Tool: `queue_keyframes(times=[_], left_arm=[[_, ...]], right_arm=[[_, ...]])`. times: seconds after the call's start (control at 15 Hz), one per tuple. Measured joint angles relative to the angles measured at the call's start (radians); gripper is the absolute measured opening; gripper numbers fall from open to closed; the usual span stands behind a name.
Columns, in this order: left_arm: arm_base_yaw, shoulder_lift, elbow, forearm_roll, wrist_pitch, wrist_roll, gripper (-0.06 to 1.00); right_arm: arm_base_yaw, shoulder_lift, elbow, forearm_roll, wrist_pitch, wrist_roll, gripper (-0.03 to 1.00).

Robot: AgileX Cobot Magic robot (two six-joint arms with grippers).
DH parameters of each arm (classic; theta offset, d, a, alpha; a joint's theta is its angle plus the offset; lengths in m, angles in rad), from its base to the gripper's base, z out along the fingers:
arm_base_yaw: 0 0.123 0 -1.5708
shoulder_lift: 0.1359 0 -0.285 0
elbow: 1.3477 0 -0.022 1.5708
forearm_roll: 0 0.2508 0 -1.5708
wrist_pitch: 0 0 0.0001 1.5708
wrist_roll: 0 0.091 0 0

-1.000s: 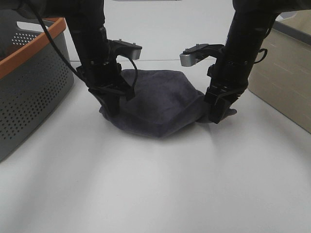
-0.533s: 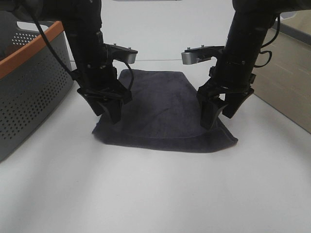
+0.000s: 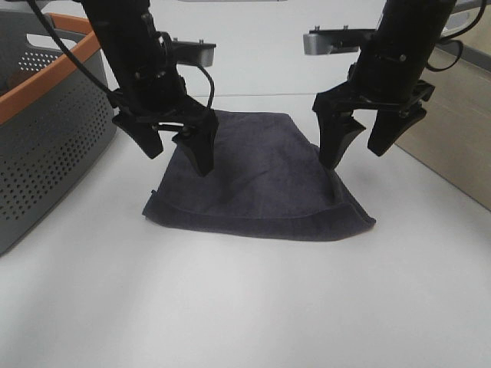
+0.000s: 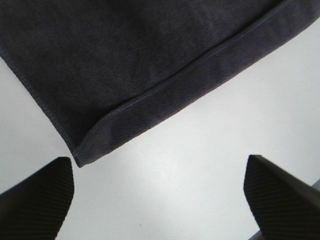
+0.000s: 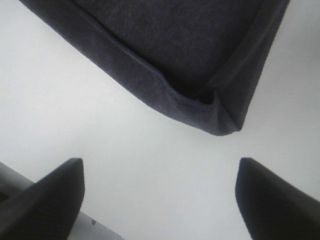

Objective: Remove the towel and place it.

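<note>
The dark charcoal-grey towel (image 3: 257, 180) lies flat and folded on the white table, its hemmed band along the near edge. My left gripper (image 3: 178, 149) is open and empty, hovering above the towel's left side. My right gripper (image 3: 359, 152) is open and empty above the towel's right side. The left wrist view shows the towel's near left corner (image 4: 130, 65) between my open fingertips (image 4: 37, 192). The right wrist view shows the near right corner (image 5: 200, 65), slightly rumpled, with my fingertips (image 5: 272, 197) spread wide above bare table.
A grey perforated basket with an orange rim (image 3: 46, 130) stands at the left edge. A beige bin (image 3: 453, 130) stands at the right edge. White table (image 3: 245, 307) stretches in front of the towel.
Both grippers let go of the towel corners, opened wide and rose. The towel's near edge came down and spread flat on the table.
</note>
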Motion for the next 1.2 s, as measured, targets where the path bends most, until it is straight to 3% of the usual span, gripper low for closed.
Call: queue_keyframes(times=[0.4,0.6,0.67,0.73,0.93,1.07,1.2], left_arm=[[0.000,-0.254,0.000,-0.029,0.003,-0.115,0.87],[0.005,-0.364,0.000,0.093,0.005,-0.234,0.87],[0.051,-0.428,0.000,0.165,0.005,-0.288,0.87],[0.091,-0.458,0.005,0.179,0.006,-0.295,0.87],[0.234,-0.566,0.102,0.207,0.000,-0.293,0.87],[0.360,-0.661,0.214,0.235,0.001,-0.270,0.87],[0.412,-0.776,0.323,0.235,0.002,-0.250,0.87]], right_arm=[[0.000,-0.316,0.000,-0.008,0.004,0.193,0.72],[-0.066,-0.448,0.000,-0.063,0.003,0.322,0.71],[-0.208,-0.498,0.000,-0.065,0.005,0.343,0.71],[-0.278,-0.514,0.000,-0.070,0.005,0.341,0.71],[-0.414,-0.553,0.011,-0.081,0.005,0.318,0.71],[-0.428,-0.615,0.046,-0.084,0.005,0.311,0.71],[-0.428,-0.728,0.180,-0.060,0.004,0.284,0.71]])
